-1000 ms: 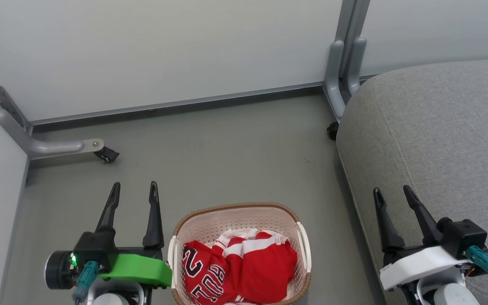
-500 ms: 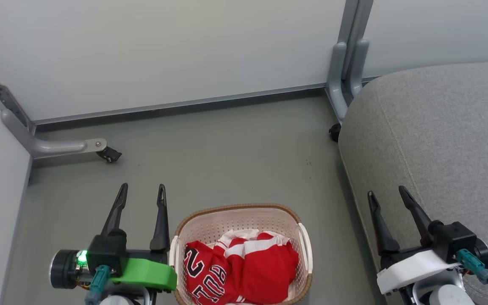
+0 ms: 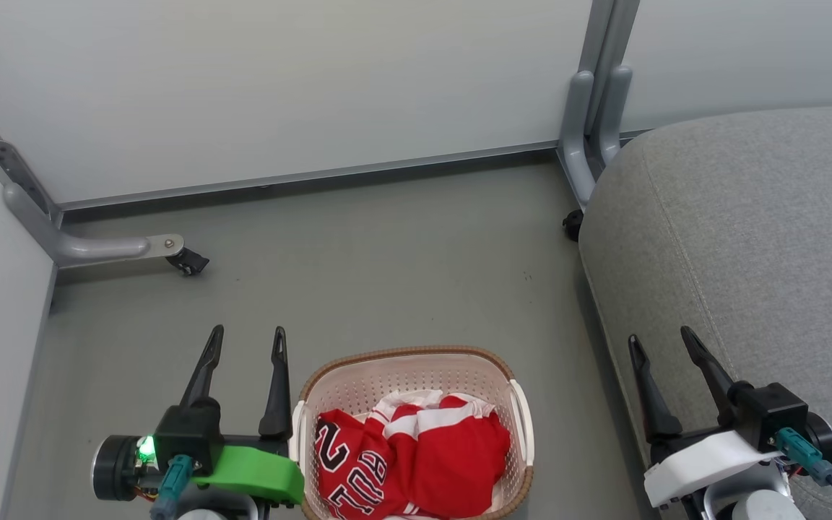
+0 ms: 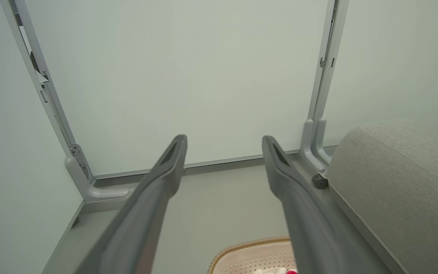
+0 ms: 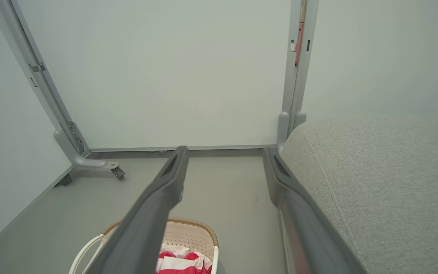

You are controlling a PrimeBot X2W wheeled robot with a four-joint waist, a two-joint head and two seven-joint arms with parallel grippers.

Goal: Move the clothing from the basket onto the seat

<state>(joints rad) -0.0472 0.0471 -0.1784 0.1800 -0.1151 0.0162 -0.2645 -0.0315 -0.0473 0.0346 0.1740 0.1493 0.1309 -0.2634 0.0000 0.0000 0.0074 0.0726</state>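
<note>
Clothing (image 3: 412, 462) heaped in basket (image 3: 401, 354) on grey floor (image 3: 387, 274) that runs ahead to partition panels (image 3: 279, 87) — seat (image 3: 748, 238) edge just right; left gripper (image 3: 248, 331), right gripper (image 3: 659, 334) spread wide, empty

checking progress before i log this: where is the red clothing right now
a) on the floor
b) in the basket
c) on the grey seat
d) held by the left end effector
B: the clothing lies heaped inside the basket, and the left end effector beside it is open and holds nothing.
</note>
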